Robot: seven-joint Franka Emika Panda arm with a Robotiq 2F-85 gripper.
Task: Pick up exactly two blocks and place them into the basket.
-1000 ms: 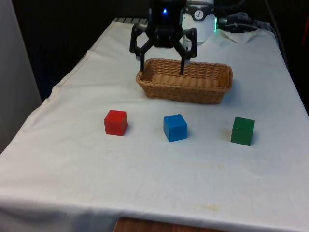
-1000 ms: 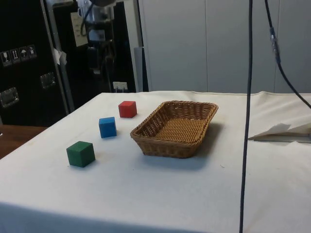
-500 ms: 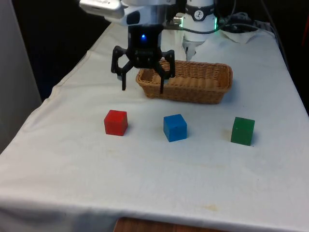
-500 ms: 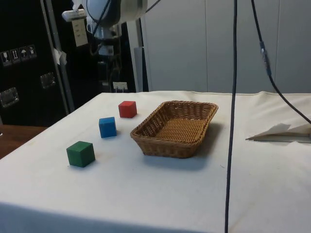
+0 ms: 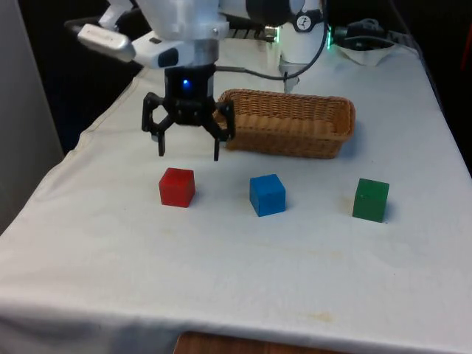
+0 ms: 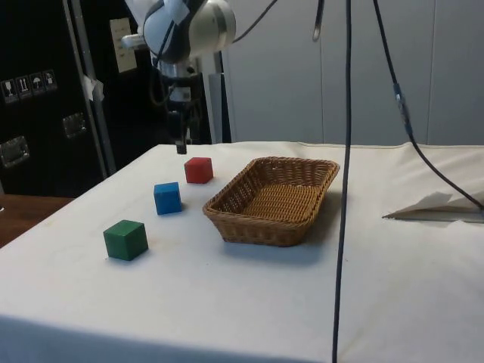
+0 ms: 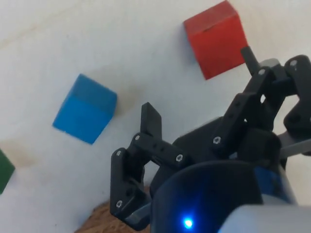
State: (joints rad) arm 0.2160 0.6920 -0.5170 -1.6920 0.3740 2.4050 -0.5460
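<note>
My pincer hangs released and empty, its two black fingers spread wide, in the upper left part of the front view. It sits above the white cloth, just behind the red block and just off the near-left corner of the basket. In the side view my pincer is at the upper left of the frame, above and slightly left of the red block.

Three blocks stand on the cloth in a row across the middle of the front view: the red one at the left, the blue block in the middle, and the green block at the right, each well apart from its neighbour. None of them touches the basket, which lies behind the row in the upper middle of the frame. The basket's inside holds nothing that I can see in the side view.

From my wrist, the red block lies just beyond one finger, and the blue block lies off beyond the other finger.
</note>
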